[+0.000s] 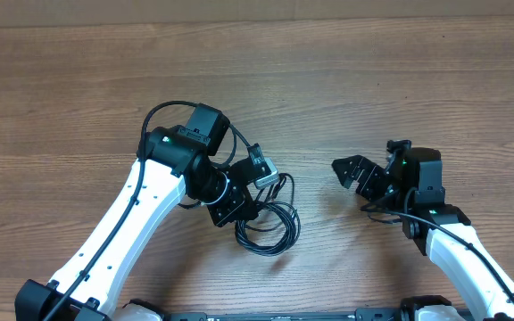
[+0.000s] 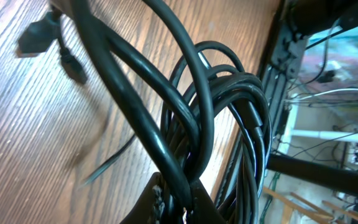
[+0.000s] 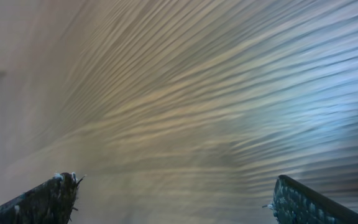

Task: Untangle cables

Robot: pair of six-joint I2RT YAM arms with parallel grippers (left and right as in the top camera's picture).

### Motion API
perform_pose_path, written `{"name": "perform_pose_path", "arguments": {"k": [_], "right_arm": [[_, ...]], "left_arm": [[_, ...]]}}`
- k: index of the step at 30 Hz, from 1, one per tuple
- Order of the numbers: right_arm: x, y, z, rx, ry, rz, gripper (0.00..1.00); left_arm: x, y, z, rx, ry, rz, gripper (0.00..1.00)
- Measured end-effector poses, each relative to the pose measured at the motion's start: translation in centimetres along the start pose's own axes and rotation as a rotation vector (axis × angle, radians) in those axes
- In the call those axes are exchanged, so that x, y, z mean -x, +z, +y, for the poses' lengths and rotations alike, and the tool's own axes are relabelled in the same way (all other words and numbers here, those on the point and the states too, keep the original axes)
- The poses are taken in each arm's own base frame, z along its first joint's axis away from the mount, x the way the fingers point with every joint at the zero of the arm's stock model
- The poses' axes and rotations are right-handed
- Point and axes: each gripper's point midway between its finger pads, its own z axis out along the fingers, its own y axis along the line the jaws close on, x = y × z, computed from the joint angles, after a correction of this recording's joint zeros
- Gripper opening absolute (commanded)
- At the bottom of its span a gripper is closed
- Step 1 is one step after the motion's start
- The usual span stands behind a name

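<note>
Left fingers [image 2: 174,208] are clenched on one or two strands of the cables [image 2: 229,112], pinched low in the wrist view, probably to anchor or lift one cord so the loops can be pulled free. The cables sit as one coiled bundle near the table [image 1: 373,71] front edge, at 4 o'clock from the left wrist. Two plugs [image 2: 39,34] hang above the wood at 10 o'clock of the coil in the wrist view.

Right fingers [image 1: 357,174] are spread wide with nothing between them, well apart at 3 o'clock of the bundle, likely waiting to take a loose end.

Hard to tell:
- Overhead, the left wrist covers the pinch point.
- Which cord is gripped cannot be made out.
- Whether the coil rests on the table or is raised is unclear.
- The count of cords is unreadable in the overlap.
- The right wrist view shows only blurred wood.
</note>
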Motion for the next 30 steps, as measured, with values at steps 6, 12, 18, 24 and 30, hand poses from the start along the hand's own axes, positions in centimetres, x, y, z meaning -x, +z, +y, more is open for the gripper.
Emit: {"name": "perform_pose_path", "arguments": {"k": [6,12,18,24,30], "right_arm": [[-1.9,-0.6,4.3,0.242,-0.034,0.124,0.93],[-3.3,-2.0,7.5,0.414,0.071,0.251,0.93],[-2.9,-2.7,9.4,0.477,0.236,0.303,0.91],[-3.0,-3.0,12.2,0.534,0.305,0.334,0.91],[-2.3,-2.6,14.3,0.558,0.344,0.275,0.89]], "left_arm": [[-0.5,0.0,0.7,0.042,0.001,0.028,0.07],[-0.9,-0.1,2.0,0.11,0.008,0.061,0.05],[0.4,-0.3,3.5,0.182,0.052,0.019,0.04],[1.2,-0.5,4.2,0.214,0.073,-0.006,0.04],[1.2,-0.4,4.2,0.215,0.076,-0.004,0.04]]}}
